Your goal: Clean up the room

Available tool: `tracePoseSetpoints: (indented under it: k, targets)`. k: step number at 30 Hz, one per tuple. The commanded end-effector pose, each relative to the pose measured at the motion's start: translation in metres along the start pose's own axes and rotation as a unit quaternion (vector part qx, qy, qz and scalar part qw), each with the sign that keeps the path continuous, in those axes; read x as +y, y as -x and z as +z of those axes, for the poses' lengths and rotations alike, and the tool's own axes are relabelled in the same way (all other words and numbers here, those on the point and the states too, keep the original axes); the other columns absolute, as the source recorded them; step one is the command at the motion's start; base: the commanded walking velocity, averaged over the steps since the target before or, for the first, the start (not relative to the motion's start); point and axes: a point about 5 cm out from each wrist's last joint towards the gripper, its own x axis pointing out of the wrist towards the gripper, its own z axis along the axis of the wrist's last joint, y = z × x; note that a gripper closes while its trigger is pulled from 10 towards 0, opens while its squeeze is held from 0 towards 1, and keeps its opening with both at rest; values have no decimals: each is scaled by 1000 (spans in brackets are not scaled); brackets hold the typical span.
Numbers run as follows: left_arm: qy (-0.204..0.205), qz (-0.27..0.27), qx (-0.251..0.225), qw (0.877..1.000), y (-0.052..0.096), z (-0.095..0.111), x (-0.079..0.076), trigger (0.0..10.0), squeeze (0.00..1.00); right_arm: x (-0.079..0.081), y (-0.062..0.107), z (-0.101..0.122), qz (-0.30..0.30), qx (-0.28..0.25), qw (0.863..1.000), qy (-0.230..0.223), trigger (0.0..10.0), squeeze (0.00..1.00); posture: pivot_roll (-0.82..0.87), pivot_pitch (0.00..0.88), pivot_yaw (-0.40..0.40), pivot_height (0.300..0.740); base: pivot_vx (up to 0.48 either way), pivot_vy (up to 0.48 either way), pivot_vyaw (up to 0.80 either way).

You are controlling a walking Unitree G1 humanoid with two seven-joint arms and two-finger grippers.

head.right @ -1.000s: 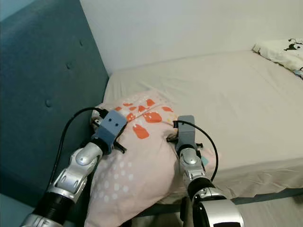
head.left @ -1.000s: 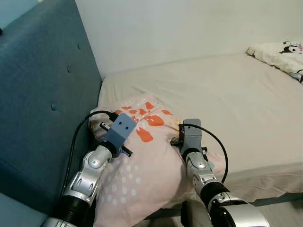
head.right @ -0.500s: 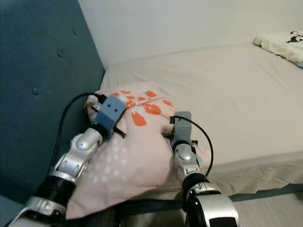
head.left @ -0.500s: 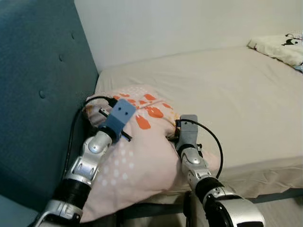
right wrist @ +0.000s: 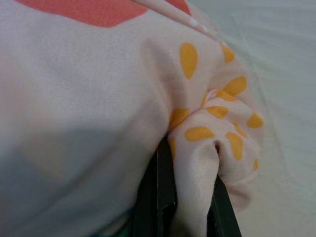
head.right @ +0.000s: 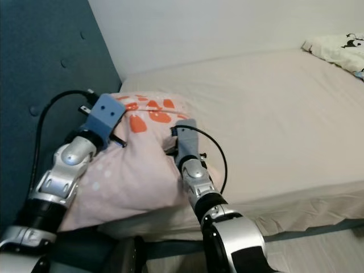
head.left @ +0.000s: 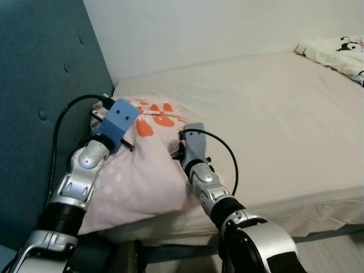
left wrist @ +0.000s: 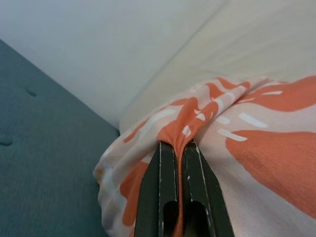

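At lower left, the left gripper (left wrist: 178, 148) and right gripper (right wrist: 190, 153) each pinch folds of the pink pillow (head.left: 145, 170) on the bed (head.left: 273, 114)

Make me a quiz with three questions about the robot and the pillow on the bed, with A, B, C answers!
1. Where does the pink pillow with orange blotches lie?
A. on the floor
B. on the beige bed, next to the blue padded headboard
C. on a chair

2. What colour are the small spots on the fold that the right gripper pinches?
A. yellow-orange
B. green
C. black

3. How is the left gripper?
A. open above the bed
B. hanging idle
C. shut on a fold of the pillow

Answers:
1 B, the eye views show it at the head end of the mattress beside the headboard.
2 A, the right wrist view shows yellow-orange drops on the cloth.
3 C, the left wrist view shows both black fingers pressed on orange cloth.
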Motion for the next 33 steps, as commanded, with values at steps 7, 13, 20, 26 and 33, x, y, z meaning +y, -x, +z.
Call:
tracePoseSetpoints:
  k: [7,13,20,26,33]
  targets:
    - [-28,58,-85,994,-5,42,22,10000,0,22,-11,49,60,-70,995,38,10000,0,60,173,41,576,0,0,0]
    - [-21,63,-121,990,-7,60,23,10000,0,18,-12,63,57,-92,994,27,10000,0,60,173,39,576,0,0,0]
    - [-8,40,-198,979,-2,103,12,10000,0,11,-11,66,50,-115,992,8,10000,0,58,177,43,576,0,0,0]
    - [-21,22,-207,978,-2,111,11,10000,0,14,-8,39,51,-71,996,18,10000,0,69,181,43,576,0,0,0]
    - [-20,-15,-156,988,0,88,-10,10000,0,8,0,-7,33,32,999,-10,10000,0,79,190,47,576,0,0,0]
